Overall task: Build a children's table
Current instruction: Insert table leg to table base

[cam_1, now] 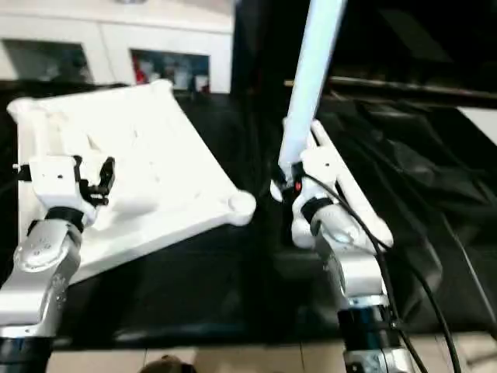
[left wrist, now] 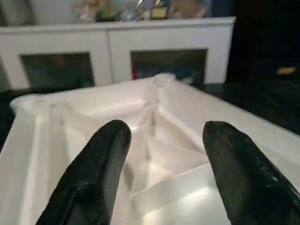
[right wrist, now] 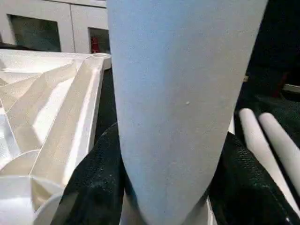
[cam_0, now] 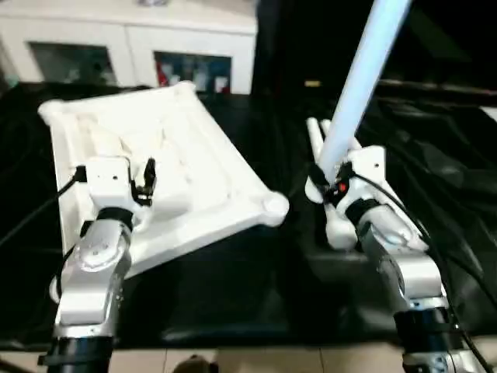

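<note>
The right wrist view shows up close what the head views give from a distance: the black fingers [right wrist: 93, 187] of the right end effector [cam_0: 330, 180] press against both sides of a white leg [cam_0: 359, 81], with a round corner socket [right wrist: 99, 58] of the tabletop [cam_0: 167, 167] beyond and two spare legs [right wrist: 269, 145] lying side by side on the far side of the held one. The left wrist view looks between the two spread fingers [left wrist: 96, 173] of the left end effector [cam_0: 149, 177] onto the ribbed underside of the tabletop.

The desk [cam_0: 233, 287] is covered in black, wrinkled on the right side. Behind it stands a white cabinet [cam_0: 128, 47] with glass doors and coloured things inside. A strip of pale floor tiles [cam_0: 279, 361] runs along the near edge.

The tabletop lies underside up on the left half of the desk, its near right corner socket [cam_0: 273, 205] pointing toward the middle. The left end effector hovers open over its near part, holding nothing. The right end effector is clamped on the lower part of the leg, which rises steeply, leaning up and to the right out of the picture. The spare legs [cam_0: 314, 136] lie on the desk just behind that wrist.
</note>
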Controlling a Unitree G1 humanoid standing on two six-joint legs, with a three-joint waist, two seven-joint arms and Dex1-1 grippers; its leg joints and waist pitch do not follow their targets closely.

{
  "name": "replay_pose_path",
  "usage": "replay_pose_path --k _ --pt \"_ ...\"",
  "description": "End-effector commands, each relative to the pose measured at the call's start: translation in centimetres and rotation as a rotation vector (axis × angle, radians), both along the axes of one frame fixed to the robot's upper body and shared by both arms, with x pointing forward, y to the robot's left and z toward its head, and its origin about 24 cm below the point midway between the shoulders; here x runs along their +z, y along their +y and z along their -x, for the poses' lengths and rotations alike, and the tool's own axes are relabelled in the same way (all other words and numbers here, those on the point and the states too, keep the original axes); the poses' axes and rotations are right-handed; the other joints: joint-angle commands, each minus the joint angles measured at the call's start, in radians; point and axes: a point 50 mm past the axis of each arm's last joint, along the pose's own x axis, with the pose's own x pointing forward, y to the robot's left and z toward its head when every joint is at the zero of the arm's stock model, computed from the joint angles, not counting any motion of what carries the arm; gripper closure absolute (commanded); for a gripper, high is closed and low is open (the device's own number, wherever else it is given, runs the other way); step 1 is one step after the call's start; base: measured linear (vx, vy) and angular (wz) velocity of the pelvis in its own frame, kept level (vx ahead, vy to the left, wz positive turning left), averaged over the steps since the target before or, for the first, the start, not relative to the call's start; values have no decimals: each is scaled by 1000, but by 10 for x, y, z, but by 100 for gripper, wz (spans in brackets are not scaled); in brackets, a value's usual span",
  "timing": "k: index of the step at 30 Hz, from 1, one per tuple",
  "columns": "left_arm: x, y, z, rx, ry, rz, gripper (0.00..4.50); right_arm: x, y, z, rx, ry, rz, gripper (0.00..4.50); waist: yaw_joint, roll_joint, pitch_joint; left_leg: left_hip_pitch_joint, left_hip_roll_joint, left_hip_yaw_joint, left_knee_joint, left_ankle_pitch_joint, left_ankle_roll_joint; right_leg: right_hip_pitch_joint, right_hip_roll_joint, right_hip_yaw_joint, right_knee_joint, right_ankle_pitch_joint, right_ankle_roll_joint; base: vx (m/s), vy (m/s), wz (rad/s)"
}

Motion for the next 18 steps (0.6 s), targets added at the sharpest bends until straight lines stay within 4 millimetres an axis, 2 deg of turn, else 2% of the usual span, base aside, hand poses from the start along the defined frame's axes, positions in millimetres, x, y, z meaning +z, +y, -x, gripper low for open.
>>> replay_pose_path --k 1,2,3,4,5,6,7,8,9,10,11,12,13,14,15,16,17,18 --pt "-1 -8 1 -24 -1 -16 150 1 -9 -2 -28 -10 3 260 40 -30 -63 -27 76 -157 180 -325 -102 33 -371 242 -259 -375 57 -104 148 -19" --pt "0 -8 1 -25 0 -20 150 1 -9 -3 -30 -11 0 260 9 -11 -64 -106 39 -237 249 -226 -198 88 -329 181 -227 -445 99 -104 148 -19" --pt "0 -8 1 -25 0 -22 150 1 -8 -3 -32 -11 0 260 18 -7 -51 -89 39 -238 241 -200 -236 77 -306 138 -235 -491 76 -94 224 -46" --pt "0 -7 0 -24 -2 -25 150 2 -8 -4 -33 -13 -1 260 11 -17 -38 -38 58 -221 197 -220 -244 68 -276 89 -247 -543 -24 -114 278 -35" --pt "3 -5 -2 -18 4 -24 150 2 -6 -4 -31 -16 -6 260 7 1 -42 20 80 -202 88 -185 -191 77 -218 30 -249 -564 -112 -114 278 -35" --pt "3 -5 -2 -18 4 -24 150 2 -6 -4 -31 -16 -6 260 -18 72 -60 54 94 -217 -42 -235 -127 51 -63 -17 -155 -403 -119 -118 284 -9" --pt "6 -5 -4 -22 -1 -43 150 2 -4 -4 -28 -18 -9 260 -53 77 -61 83 121 -218 -77 -325 -96 17 -8 -17 -108 -252 -110 -115 275 4" --pt "6 -6 -4 -20 -2 -56 150 2 -4 -4 -26 -18 -9 260 -63 94 -60 65 142 -243 -110 -450 -171 32 5 -10 -60 1 -115 -115 275 4" --pt "6 -6 -4 -20 -2 -56 150 2 -4 -4 -26 -18 -9 260 -65 89 -55 63 155 -247 -113 -509 -227 31 6 -4 -73 87 -115 -116 248 4" --pt "6 -7 -4 -18 -4 -47 150 0 -4 -3 -27 -14 -11 260 -59 99 -48 67 188 -271 -133 -641 -343 38 -6 9 -88 139 -93 -95 171 7" --pt "6 -8 -3 -13 -13 -28 150 0 -4 -2 -28 -14 -10 260 -60 95 -47 83 218 -281 -137 -688 -351 32 -20 22 -90 79 -57 -95 171 7" --pt "6 -9 -2 -12 -10 -27 150 0 -5 -2 -30 -12 -12 260 -64 84 -55 87 222 -280 -129 -646 -309 42 -32 32 -90 41 -47 -82 103 7" --pt "4 -11 -2 -4 1 -30 150 0 -7 -2 -37 -9 -15 260 -62 77 -56 79 214 -273 -126 -610 -287 49 -35 36 -96 33 -49 -88 62 7" --pt "4 -12 -1 -4 1 -32 150 0 -7 -2 -39 -9 -15 260 -52 71 -52 67 183 -229 -112 -579 -271 50 -50 47 -133 5 -60 -88 62 7" --pt "4 -12 -1 -4 1 -35 150 0 -8 -2 -40 -9 -15 260 -51 62 -49 50 156 -209 -99 -576 -268 58 -70 60 -160 -46 -67 -85 18 6" --pt "3 -13 -1 1 3 -28 150 0 -8 -2 -40 -8 -17 260 -31 51 -45 48 124 -177 -76 -572 -257 52 -109 81 -197 -290 -71 -61 -12 -5" --pt "1 -13 -1 8 15 -22 150 -1 -8 -2 -41 -4 -14 260 -20 44 -47 47 123 -169 -70 -509 -226 59 -136 83 -221 -510 -56 -61 -12 -5" --pt "1 -13 -1 8 15 -22 150 -1 -8 -2 -41 -4 -14 260 -13 27 -51 42 129 -163 -73 -413 -199 64 -139 79 -235 -565 -37 -53 -29 -10"
